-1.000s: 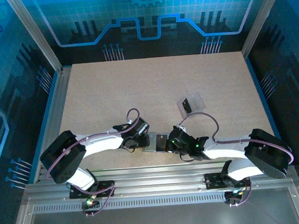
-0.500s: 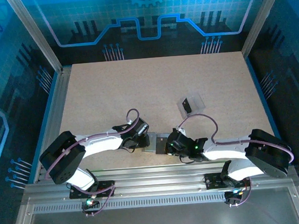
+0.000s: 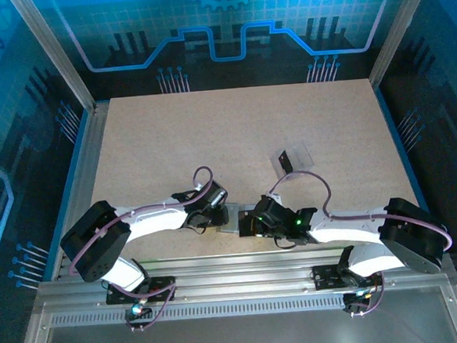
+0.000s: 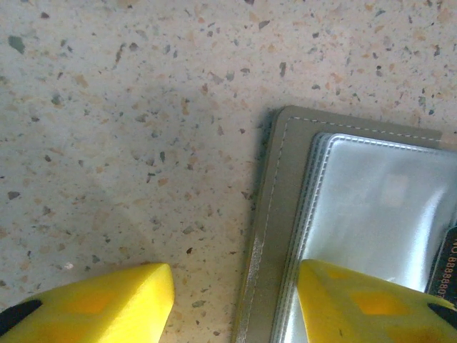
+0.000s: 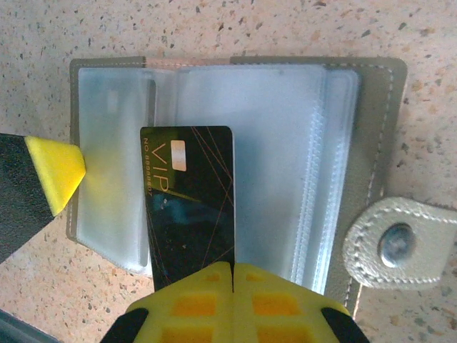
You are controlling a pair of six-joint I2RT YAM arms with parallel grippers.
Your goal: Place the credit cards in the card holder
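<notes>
From above, the card holder (image 3: 233,217) lies open on the table (image 3: 210,126), at its near edge, between the left gripper (image 3: 218,211) and the right gripper (image 3: 250,223).

Left wrist: the left gripper (image 4: 235,307) has its jaws spread, one over the holder, one over bare table.

Right wrist: the right gripper (image 5: 232,286) has its jaws pressed together on the near short edge of the black card (image 5: 189,207), which lies over the holder's clear sleeves. The card looks thin, stiff, light and slick, so an edge pinch suits it.

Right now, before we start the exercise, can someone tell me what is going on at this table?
Two robot arms are loading a card holder, which lies open on the table. The right pincer is shut on a black card, holding it over the clear sleeves; whether it has entered one is hard to tell. The left pincer is open, one finger over the holder's edge, seemingly steadying it.
</notes>
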